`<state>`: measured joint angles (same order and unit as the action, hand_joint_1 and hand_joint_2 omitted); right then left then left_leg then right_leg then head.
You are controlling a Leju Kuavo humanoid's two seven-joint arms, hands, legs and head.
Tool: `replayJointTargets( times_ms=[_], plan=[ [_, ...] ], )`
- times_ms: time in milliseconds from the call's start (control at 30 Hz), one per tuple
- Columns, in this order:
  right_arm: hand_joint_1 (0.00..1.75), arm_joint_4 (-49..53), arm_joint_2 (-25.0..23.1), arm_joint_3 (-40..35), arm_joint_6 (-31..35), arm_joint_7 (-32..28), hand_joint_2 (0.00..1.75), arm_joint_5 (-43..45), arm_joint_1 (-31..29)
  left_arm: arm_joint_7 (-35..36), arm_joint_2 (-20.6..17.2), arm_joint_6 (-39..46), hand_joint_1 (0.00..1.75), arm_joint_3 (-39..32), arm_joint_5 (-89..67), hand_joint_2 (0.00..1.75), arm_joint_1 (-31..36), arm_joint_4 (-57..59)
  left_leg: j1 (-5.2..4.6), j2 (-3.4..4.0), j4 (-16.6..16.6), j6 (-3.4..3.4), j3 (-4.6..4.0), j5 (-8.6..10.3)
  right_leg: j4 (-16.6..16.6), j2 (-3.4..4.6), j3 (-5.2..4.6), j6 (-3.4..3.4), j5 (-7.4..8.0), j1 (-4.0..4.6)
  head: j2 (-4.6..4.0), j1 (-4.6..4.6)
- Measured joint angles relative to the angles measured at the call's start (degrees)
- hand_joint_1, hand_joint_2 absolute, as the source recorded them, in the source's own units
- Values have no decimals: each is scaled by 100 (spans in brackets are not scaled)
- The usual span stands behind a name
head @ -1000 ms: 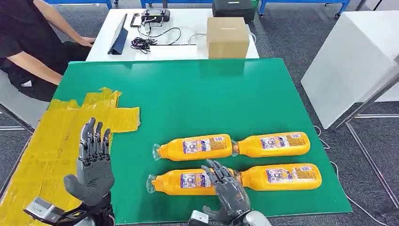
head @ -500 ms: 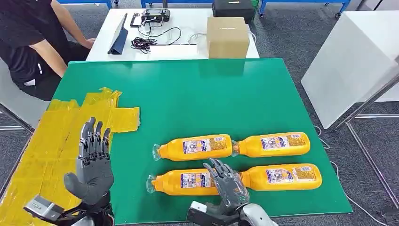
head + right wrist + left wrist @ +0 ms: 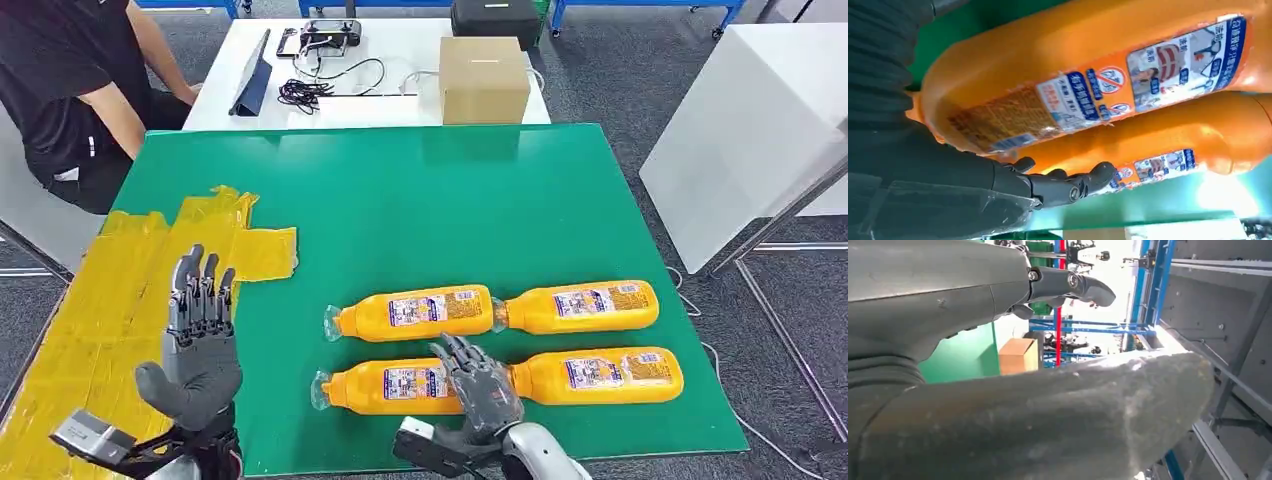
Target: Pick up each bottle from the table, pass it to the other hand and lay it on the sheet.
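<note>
Head view first: four orange bottles lie on their sides on the green table (image 3: 420, 200), two rows of two. The right hand (image 3: 480, 390) is coming down above the near-left bottle (image 3: 395, 385), over its base end where it butts up against the near-right bottle (image 3: 600, 372). Its fingers are open above the bottle, reaching toward the far-left bottle (image 3: 415, 312). The far-right bottle (image 3: 580, 305) sits well clear of the hand. The left hand (image 3: 198, 345) is held upright, fingers straight and close side by side, thumb out, holding nothing. It's at the inner edge of the yellow sheet (image 3: 130, 290), a good gap left of the bottles. A cardboard box (image 3: 483, 78) sits on the white table behind, and a person in black (image 3: 60, 90) is at the far left.

Left wrist view: just the thumb and a dark fingertip (image 3: 1083, 285) up close, nothing between them, with the box (image 3: 1018, 355) beyond.

Right wrist view: the near-left bottle's label is in plain view, clear of the palm, and dark fingers (image 3: 1068, 185) reach nearly straight toward the next bottle.
</note>
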<state>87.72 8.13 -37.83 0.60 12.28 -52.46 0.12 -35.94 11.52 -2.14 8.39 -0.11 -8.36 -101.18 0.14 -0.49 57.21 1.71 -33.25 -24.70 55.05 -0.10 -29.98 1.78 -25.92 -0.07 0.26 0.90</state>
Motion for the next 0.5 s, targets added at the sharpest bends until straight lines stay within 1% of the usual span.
replayJointTargets(
  times_ms=[67, 100, 133, 167, 200, 267, 500],
  plan=[
    [0, -138, -85, -7, -201, 96, 175, 48, -152, 98, 0, 11, 0, 26, 22, 0, 65, 0, 0, -1, 0, 0, 1, 0, 0, -1, 2, 0, 0, 0, 0, 0],
    [35, -211, -114, -18, -283, 129, 175, 66, -223, 121, 0, 18, 0, 33, 46, 0, 86, 0, 0, -2, 0, 0, 2, 0, 0, -1, 2, 0, 0, 0, 0, 0],
    [143, -285, -136, -33, -373, 162, 175, 97, -287, 138, 0, 22, 0, 35, 66, 0, 97, 0, 0, -1, 0, 0, 2, 0, 0, 0, 2, 0, 0, 0, 0, 0],
    [162, -368, -149, -66, -484, 191, 175, 129, -363, 153, -2, 24, 0, 37, 85, 0, 112, 0, 0, 0, 0, 0, 2, 0, 0, 0, 2, 0, 0, 0, 0, 0],
    [169, -450, -149, -114, -614, 208, 175, 168, -455, 167, -2, 24, 0, 44, 109, 0, 139, 0, 0, 1, 1, 0, 2, 0, 0, 1, 2, 0, 0, 0, 0, 0],
    [175, -605, -142, -227, -831, 212, 175, 291, -648, 184, -7, 24, 0, 63, 144, 0, 196, 0, 0, 1, 1, 0, 6, 0, 0, 1, 3, 0, 0, 0, 0, 0],
    [175, -999, -86, -531, -1054, 195, 175, 479, -1080, 201, -28, 42, 0, 107, 197, 0, 298, 22, 0, 14, 0, -2, 35, -5, -1, 4, 10, 0, 0, 0, 0, 0]
  ],
)
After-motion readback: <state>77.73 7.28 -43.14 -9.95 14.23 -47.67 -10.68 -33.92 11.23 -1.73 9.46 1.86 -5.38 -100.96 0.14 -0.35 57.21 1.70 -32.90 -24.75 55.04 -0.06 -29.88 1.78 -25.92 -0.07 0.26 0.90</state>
